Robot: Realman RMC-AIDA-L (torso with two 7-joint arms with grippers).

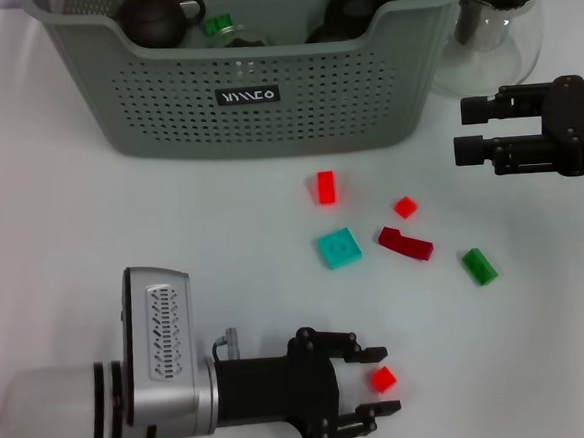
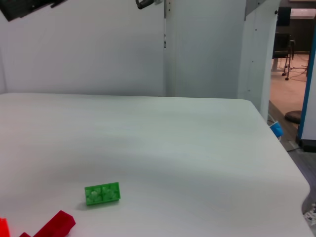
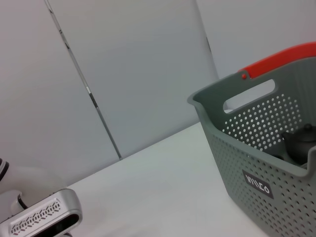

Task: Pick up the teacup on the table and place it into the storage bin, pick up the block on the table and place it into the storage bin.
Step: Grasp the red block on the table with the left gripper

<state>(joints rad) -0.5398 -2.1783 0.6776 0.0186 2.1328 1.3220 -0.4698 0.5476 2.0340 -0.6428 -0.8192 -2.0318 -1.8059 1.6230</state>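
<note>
The grey-green storage bin [image 1: 263, 91] stands at the back of the table and also shows in the right wrist view [image 3: 256, 168]. No teacup shows on the table. Several blocks lie in front of the bin: a red one [image 1: 325, 187], a small red one [image 1: 404, 207], a teal one [image 1: 339, 247], a dark red one [image 1: 405, 243] and a green one [image 1: 479, 266]. My left gripper [image 1: 389, 381] is low near the front edge, open, its fingers on either side of a small red block [image 1: 382, 378]. My right gripper [image 1: 462, 132] hovers open at the right, holding nothing.
A clear glass pitcher [image 1: 499, 24] stands right of the bin. Dark teapots [image 1: 153, 16] sit inside the bin. The left wrist view shows the green block [image 2: 102, 193], the dark red block [image 2: 54, 224] and the table's far edge [image 2: 276, 148].
</note>
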